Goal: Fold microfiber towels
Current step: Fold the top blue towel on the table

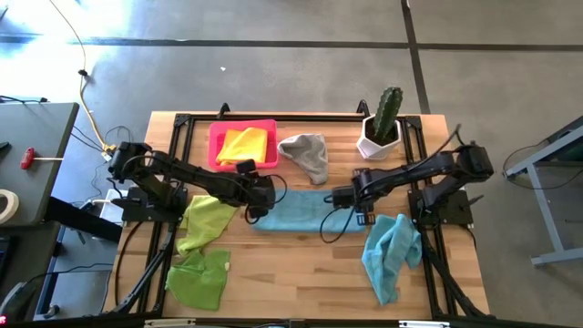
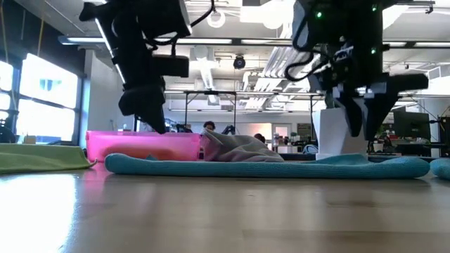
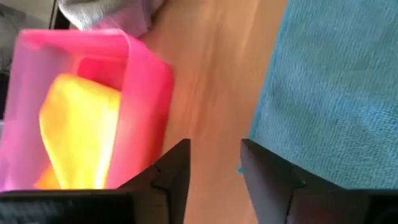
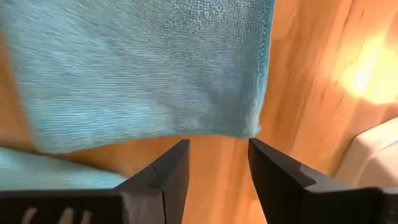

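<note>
A light blue microfiber towel point(image 1: 301, 211) lies flat in a long folded strip at the table's middle; the low view shows the towel point(image 2: 267, 166) resting flat on the wood. My left gripper point(image 1: 258, 208) hovers open just above its left end, and the gap of my left gripper point(image 3: 214, 171) is over bare wood beside the towel's edge point(image 3: 261, 124). My right gripper point(image 1: 351, 206) hovers open above the right end, where my right gripper point(image 4: 217, 165) looks down at the towel's corner point(image 4: 252, 127). Nothing is between either pair of fingers.
A pink tray point(image 1: 219, 137) at the back holds a yellow towel point(image 1: 244, 144); a grey towel point(image 1: 308, 153) lies beside it. A lime towel point(image 1: 205, 219) and a green towel point(image 1: 200, 278) lie front left, a second light blue towel point(image 1: 392, 251) front right. A potted cactus point(image 1: 381, 123) stands back right.
</note>
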Action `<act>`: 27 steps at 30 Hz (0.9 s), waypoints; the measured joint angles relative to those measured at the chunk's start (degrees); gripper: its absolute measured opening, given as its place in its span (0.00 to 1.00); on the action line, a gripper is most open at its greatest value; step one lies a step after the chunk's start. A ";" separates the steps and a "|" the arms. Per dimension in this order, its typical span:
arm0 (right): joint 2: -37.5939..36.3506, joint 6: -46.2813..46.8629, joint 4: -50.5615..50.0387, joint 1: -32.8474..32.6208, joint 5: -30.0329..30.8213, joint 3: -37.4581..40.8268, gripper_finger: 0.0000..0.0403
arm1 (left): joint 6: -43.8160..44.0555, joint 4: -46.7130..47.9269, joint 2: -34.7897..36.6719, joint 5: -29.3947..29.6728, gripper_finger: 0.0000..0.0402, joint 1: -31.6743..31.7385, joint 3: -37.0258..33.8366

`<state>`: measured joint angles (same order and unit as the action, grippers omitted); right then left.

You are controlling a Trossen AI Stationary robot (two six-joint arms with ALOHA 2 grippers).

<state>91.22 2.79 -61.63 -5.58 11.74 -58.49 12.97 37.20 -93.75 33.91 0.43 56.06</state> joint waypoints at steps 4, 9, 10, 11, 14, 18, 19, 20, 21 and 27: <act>-6.67 4.97 2.51 0.00 -2.21 3.78 0.36 | -4.47 -1.37 0.06 -8.85 0.36 -0.39 0.99; -17.96 13.86 13.94 0.00 -3.01 12.74 0.36 | -10.64 -4.50 -0.11 -21.93 0.33 -0.57 0.95; -19.78 16.49 16.78 0.00 -3.55 14.40 0.36 | -10.64 -5.34 -0.13 -22.58 0.33 -0.55 0.95; -21.31 19.46 18.89 0.00 -4.40 15.98 0.36 | -10.64 -6.17 -0.13 -22.96 0.32 -0.52 0.95; -24.24 27.58 21.34 -0.03 -5.88 19.73 0.36 | -10.21 -7.10 -0.13 -23.62 0.30 -0.48 0.94; -25.02 35.35 21.71 -0.69 -7.45 22.85 0.39 | -7.97 -10.27 -0.38 -23.76 0.29 -0.55 -1.51; -24.98 36.97 21.71 -0.81 -7.86 23.45 0.41 | -7.26 -11.52 -0.42 -23.96 0.28 -0.55 -2.81; -24.77 39.08 21.84 -0.84 -8.62 23.93 0.42 | -6.59 -12.92 -0.42 -24.18 0.28 -0.52 -4.06; -24.48 40.88 22.15 -0.81 -9.07 24.38 0.44 | -5.85 -14.22 -0.42 -24.39 0.28 -0.52 -5.11; -24.50 50.08 22.31 0.38 -7.05 25.67 0.50 | -4.13 -18.46 -0.42 -24.42 0.28 -0.52 -9.75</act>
<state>66.72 52.87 -39.32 -5.21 4.69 -32.82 8.84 18.74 -94.17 9.50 -0.10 46.32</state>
